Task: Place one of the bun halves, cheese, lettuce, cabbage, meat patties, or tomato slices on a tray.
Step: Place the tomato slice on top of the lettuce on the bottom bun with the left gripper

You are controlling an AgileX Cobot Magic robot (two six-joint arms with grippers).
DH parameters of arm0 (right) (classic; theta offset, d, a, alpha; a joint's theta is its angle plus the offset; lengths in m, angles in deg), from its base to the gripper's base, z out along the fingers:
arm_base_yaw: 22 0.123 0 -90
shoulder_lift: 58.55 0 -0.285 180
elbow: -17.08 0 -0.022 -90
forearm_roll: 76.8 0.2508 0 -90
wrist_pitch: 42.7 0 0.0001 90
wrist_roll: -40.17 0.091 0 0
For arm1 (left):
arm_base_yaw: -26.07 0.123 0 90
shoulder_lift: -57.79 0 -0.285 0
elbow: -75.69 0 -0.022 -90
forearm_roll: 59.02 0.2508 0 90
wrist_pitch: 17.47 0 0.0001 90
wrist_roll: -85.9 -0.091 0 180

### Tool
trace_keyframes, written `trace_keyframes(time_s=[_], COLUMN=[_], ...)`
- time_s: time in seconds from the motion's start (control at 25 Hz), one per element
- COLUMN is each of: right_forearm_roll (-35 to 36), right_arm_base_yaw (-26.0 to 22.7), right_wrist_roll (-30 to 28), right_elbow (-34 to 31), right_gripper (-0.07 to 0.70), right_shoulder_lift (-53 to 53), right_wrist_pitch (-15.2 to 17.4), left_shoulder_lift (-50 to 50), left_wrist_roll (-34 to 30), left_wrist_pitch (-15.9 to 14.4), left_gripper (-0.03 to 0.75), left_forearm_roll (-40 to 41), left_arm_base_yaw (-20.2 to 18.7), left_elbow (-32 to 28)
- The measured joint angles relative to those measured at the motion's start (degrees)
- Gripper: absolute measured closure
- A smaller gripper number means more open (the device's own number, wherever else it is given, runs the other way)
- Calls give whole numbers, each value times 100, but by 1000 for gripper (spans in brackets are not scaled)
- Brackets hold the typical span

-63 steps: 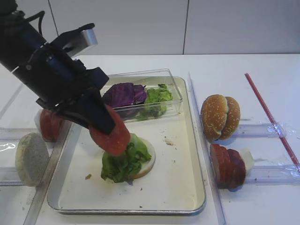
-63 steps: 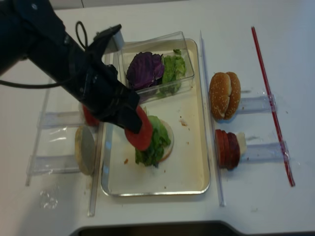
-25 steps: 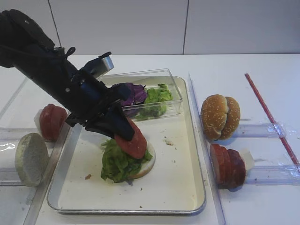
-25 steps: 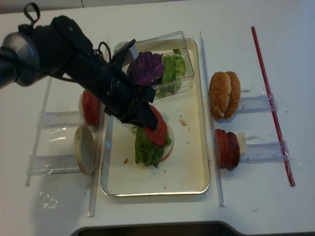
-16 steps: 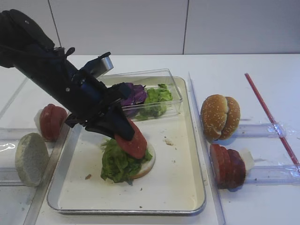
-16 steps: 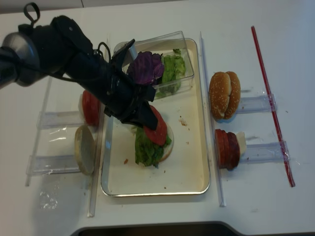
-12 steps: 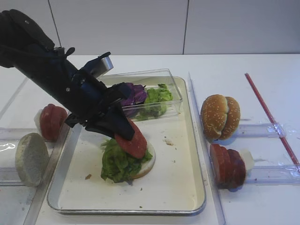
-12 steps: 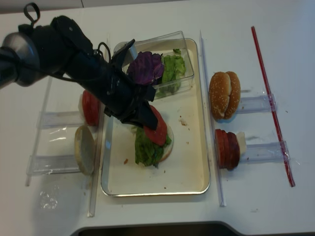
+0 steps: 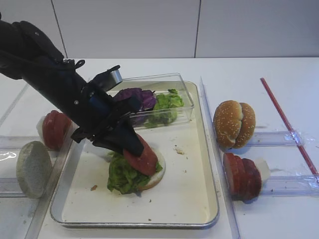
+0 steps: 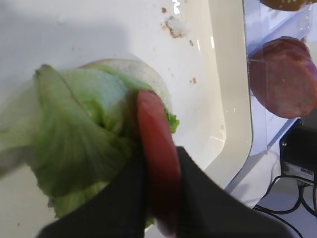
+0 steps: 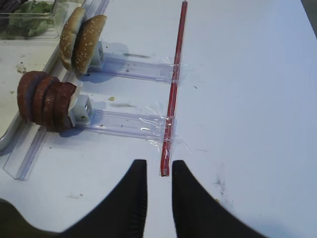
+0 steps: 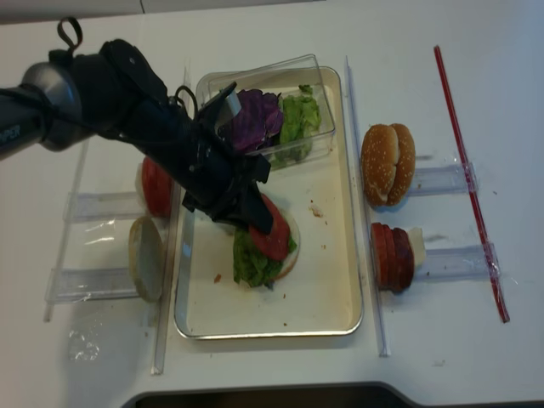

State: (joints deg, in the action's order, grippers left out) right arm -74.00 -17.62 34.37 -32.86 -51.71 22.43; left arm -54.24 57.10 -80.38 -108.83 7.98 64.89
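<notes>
Left arm angled down over tray [image 9: 209, 164], left claw [image 10: 158, 198] clamped on tomato slice [image 10: 157, 148] touching lettuce [image 10: 84, 144], right claw [image 11: 158, 191] partly open above desk [image 11: 247, 99]

Bright, even overhead light w/ soft shadows; left wrist view blurry up close; others fairly sharp.

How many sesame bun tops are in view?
2: both sesame bun tops stand on edge, side by side, on the clear rack right of the tray. None looks hidden.
</notes>
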Motion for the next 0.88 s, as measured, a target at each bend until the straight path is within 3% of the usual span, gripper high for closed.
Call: trace_keyframes(time_s=[0.24,0.48,0.88], right_forearm_roll=[0,0,0], right_arm_base_yaw=[0,0,0], right_wrist_roll=[0,0,0], right_elbow=[0,0,0], right_gripper=[472,472,472], right_shoulder_lift=[0,0,0], right_wrist_pitch=[0,0,0], left_shoulder_lift=[0,0,0], left_wrist_roll=[41,203,1349], left_wrist_pitch=[0,9,-499], left_gripper=[591,413,393], left_forearm_roll=[0,19,953], left_arm_base_yaw=[0,0,0], left_elbow=[0,25,617])
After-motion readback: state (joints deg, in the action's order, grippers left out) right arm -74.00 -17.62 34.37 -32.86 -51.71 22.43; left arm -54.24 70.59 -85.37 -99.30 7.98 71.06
